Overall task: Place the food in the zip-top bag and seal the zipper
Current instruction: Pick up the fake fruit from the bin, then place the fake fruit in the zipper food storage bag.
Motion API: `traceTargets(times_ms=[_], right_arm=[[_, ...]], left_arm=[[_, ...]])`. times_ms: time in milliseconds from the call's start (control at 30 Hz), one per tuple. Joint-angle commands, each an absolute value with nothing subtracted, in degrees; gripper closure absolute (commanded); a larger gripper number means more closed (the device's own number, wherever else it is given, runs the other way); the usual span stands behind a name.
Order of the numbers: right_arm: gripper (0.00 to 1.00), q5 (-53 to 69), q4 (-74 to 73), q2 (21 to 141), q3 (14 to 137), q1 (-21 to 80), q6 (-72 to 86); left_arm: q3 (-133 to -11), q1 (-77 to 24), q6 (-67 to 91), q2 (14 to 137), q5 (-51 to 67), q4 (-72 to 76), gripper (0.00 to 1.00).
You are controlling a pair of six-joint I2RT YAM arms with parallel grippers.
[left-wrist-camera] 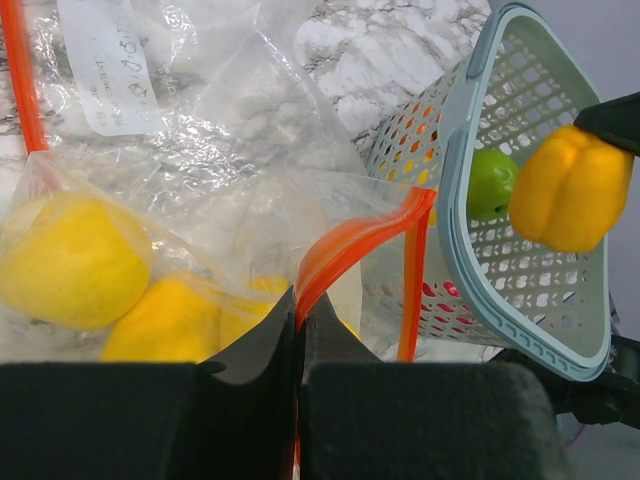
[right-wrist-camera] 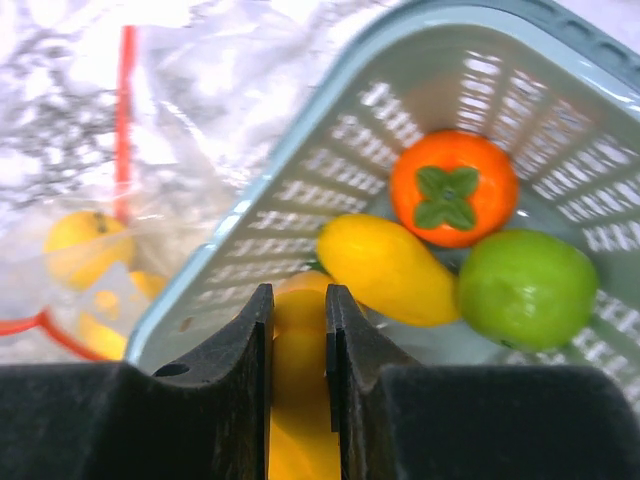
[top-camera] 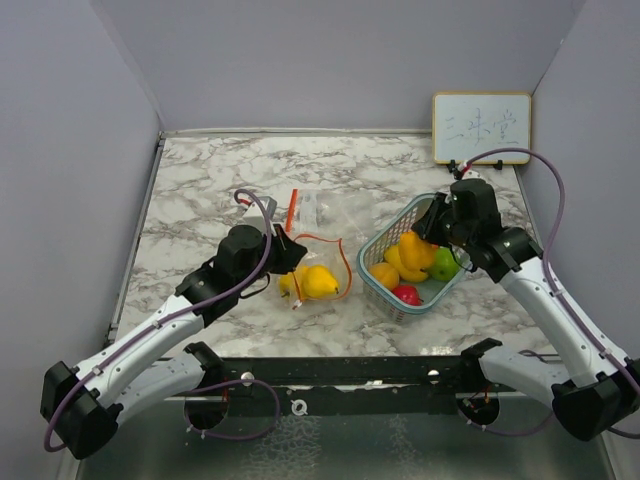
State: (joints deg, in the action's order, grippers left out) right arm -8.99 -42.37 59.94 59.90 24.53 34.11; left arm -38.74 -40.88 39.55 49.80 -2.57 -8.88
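A clear zip-top bag (top-camera: 322,225) with an orange zipper (left-wrist-camera: 350,245) lies at the table's middle and holds yellow fruits (top-camera: 316,283), which also show in the left wrist view (left-wrist-camera: 70,262). My left gripper (top-camera: 291,252) is shut on the bag's orange zipper edge (left-wrist-camera: 300,305) and holds the mouth up. My right gripper (top-camera: 428,232) is shut on a yellow fruit (right-wrist-camera: 298,340) and holds it just above the teal basket (top-camera: 382,243); this fruit also shows in the left wrist view (left-wrist-camera: 570,190). In the basket lie an orange fruit (right-wrist-camera: 455,190), a yellow one (right-wrist-camera: 385,270), a green one (right-wrist-camera: 525,290) and a red one (top-camera: 407,294).
The teal mesh basket (left-wrist-camera: 520,300) stands right beside the bag's open mouth. A small whiteboard (top-camera: 481,127) leans at the back right corner. Grey walls close in the marble table on three sides.
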Motion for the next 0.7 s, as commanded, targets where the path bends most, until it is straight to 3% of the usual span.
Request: traceTargets(times_ms=[0, 133, 267, 533, 667], right_arm=[[0.98, 5.8, -33.3, 57.8, 61.8, 24.8, 33.0], [0.98, 17.6, -25.1, 57.7, 59.9, 25.3, 36.6], [0.98, 21.1, -16.4, 57.6, 57.9, 29.1, 39.9], [0.98, 15.3, -6.2, 64.8, 58.2, 45.6, 42.5], [0.98, 11.1, -3.1, 67.8, 55.1, 48.0, 44.1]], left_arm=[[-39.1, -40.5, 40.6, 51.0, -2.2, -6.7, 1.00], [-40.0, -40.5, 41.6, 51.2, -1.4, -6.4, 1.00], [-40.9, -40.5, 43.0, 50.8, -0.5, -6.2, 1.00], [-43.7, -40.5, 45.7, 50.7, 1.2, -5.7, 1.00], [-44.0, -40.5, 47.4, 49.8, 2.5, -5.5, 1.00]])
